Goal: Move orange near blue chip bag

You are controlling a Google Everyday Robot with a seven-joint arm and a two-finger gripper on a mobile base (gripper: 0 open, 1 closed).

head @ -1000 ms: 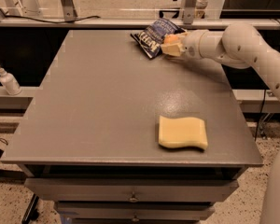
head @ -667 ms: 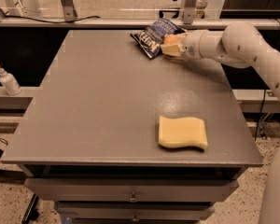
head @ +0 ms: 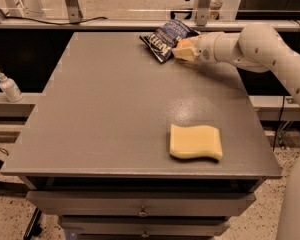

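The blue chip bag [head: 166, 39] lies crinkled at the far edge of the grey table [head: 115, 109], right of centre. My gripper [head: 183, 51] reaches in from the right on the white arm [head: 250, 46] and sits low over the table, touching the bag's right side. An orange-tinted patch shows at the gripper's tip, right beside the bag; I cannot make out the orange as a separate round fruit there, and it shows nowhere else on the table.
A pale yellow wavy-edged sponge [head: 195, 142] lies near the table's front right. A small white bottle [head: 9, 86] stands on a ledge to the left of the table. Drawers run below the front edge. Metal frame legs stand behind the table.
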